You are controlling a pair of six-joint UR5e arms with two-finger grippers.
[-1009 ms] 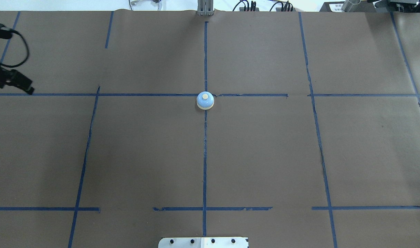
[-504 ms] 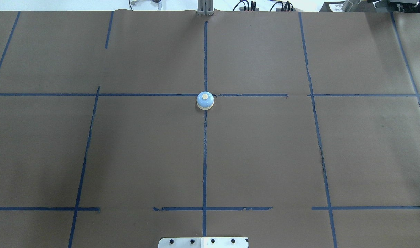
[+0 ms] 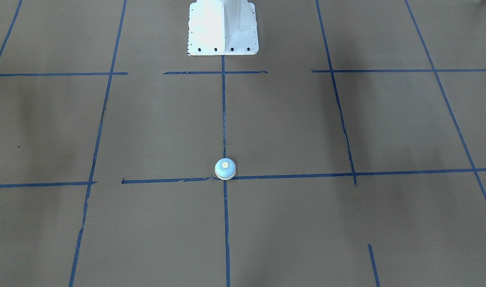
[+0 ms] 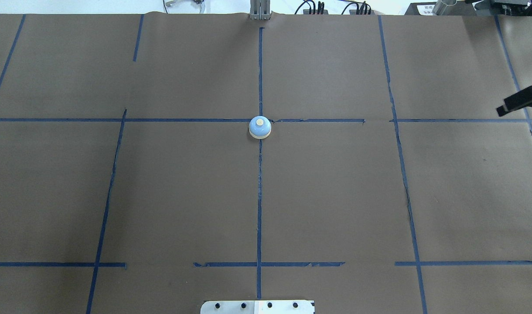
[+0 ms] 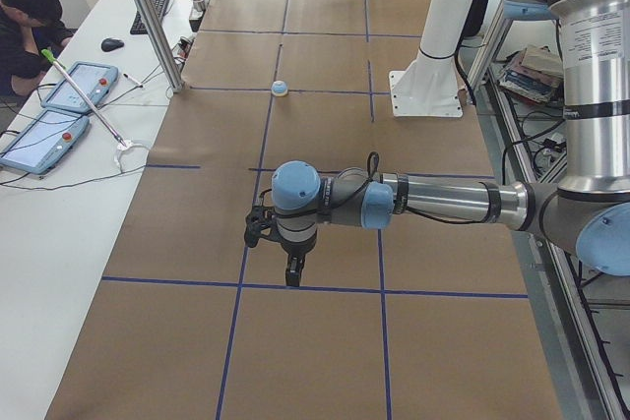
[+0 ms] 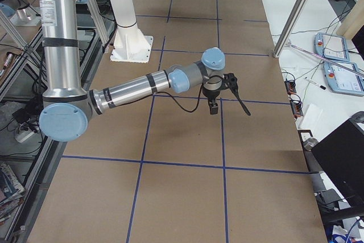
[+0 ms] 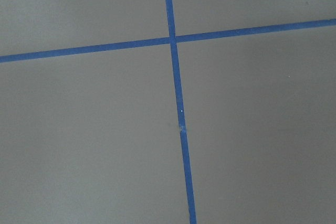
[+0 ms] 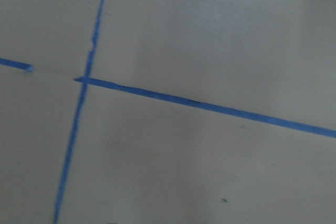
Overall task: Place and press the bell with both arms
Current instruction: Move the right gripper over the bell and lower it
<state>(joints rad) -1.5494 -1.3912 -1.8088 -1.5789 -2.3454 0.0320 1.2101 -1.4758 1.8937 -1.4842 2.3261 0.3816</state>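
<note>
Your right arm [image 6: 128, 89] and left arm [image 5: 443, 202] stretch out high above the table; bell [image 4: 260, 127] sits well apart between right gripper [image 4: 516, 102] and left gripper [image 5: 291, 270]. Their openings: both wide.

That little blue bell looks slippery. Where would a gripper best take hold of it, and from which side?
Probably from straight above, with the fingers closing on opposite sides of the bell low down, at its cream rim. The bell stands upright and the dome is widest there. That grip also avoids the button on top.
</note>
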